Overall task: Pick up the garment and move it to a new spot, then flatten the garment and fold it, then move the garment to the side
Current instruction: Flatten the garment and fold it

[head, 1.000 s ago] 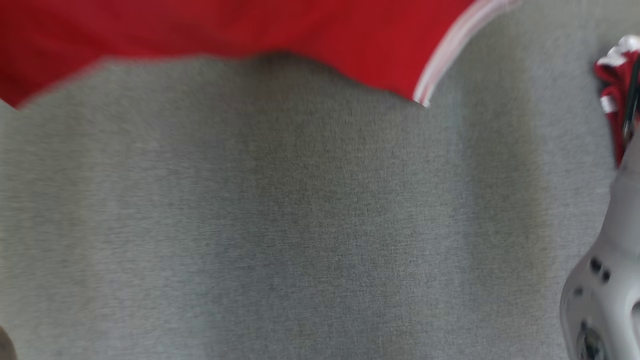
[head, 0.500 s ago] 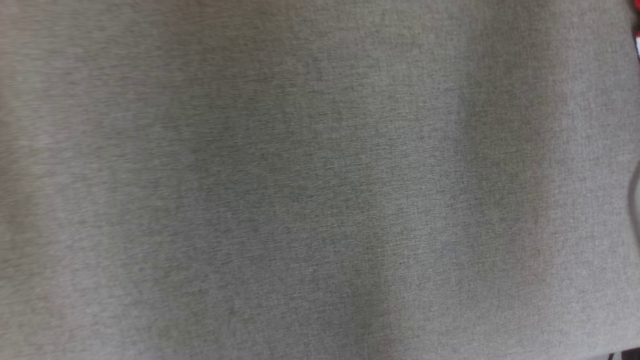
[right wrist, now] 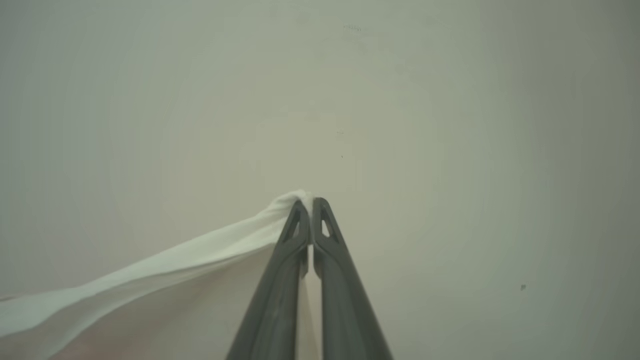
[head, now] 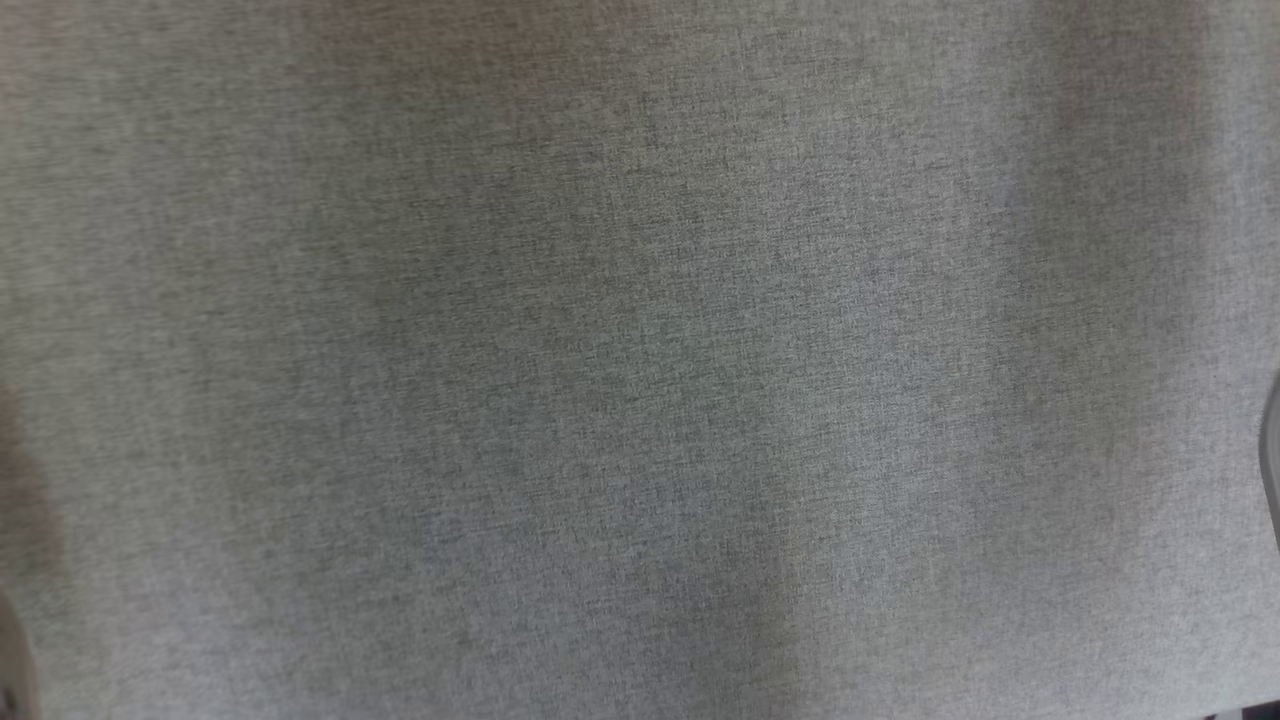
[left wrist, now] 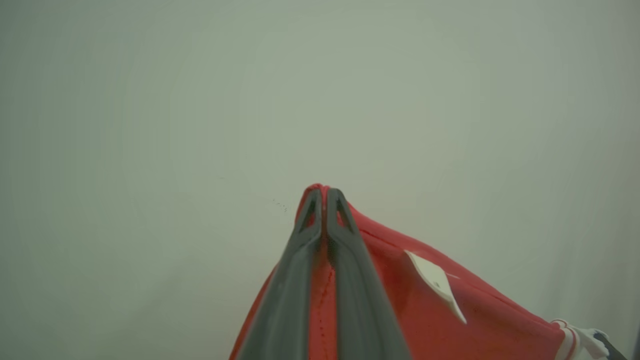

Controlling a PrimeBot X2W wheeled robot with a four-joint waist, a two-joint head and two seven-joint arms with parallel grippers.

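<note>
Garment (left wrist: 425, 300): red cloth, runs from centre to lower right of left wrist view.
Tag (left wrist: 436, 282): white, on the red cloth; writing unreadable.
Left gripper (left wrist: 325, 192): pressed together, pinching a red edge.
Right gripper (right wrist: 311, 202): pressed together on the garment's white edge, cloth trailing lower left.
Surface (head: 640, 360): grey weave, head view.
Change: 1 second ago red cloth crossed the head view's top; grey weave there now.

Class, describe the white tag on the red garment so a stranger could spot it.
Find the red garment pinched by the left end effector. Right of its dark fingers sits the tag: a flat, pointed white sliver, unlike the bunched white trim farther right.
</note>
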